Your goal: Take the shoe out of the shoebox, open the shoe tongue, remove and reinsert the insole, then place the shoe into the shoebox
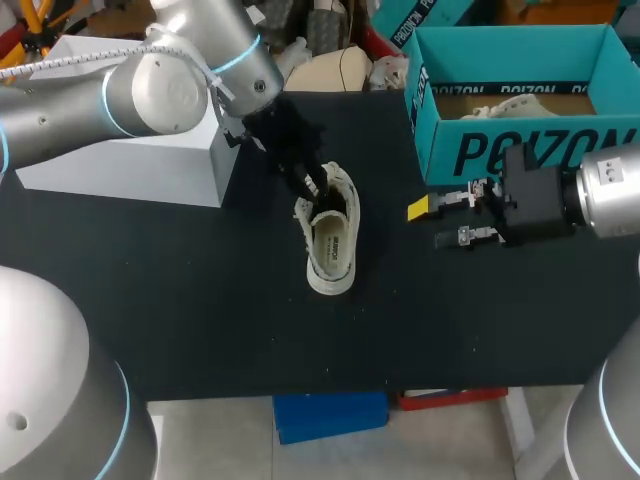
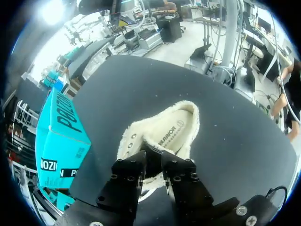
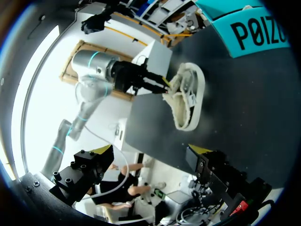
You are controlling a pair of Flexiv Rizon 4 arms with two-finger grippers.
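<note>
A cream low sneaker [image 1: 331, 240] lies on the black table, heel toward the front edge, its printed insole [image 1: 335, 246] showing inside. My left gripper [image 1: 318, 195] reaches down into the shoe's opening at the tongue end. In the left wrist view it [image 2: 154, 157] dips into the sneaker [image 2: 164, 132] above the insole [image 2: 171, 134], tips hidden. The teal shoebox [image 1: 520, 150] stands at the back right with another pale shoe [image 1: 512, 104] inside. My right gripper [image 1: 440, 222] hovers open and empty between the sneaker and the box. In its own view it [image 3: 150, 151] faces the sneaker [image 3: 187, 99].
A white block [image 1: 150, 165] sits at the back left under my left arm. Black table [image 1: 200, 300] stretches bare in front of the sneaker and to its left. The shoebox [image 2: 61, 136] walls off the back right corner.
</note>
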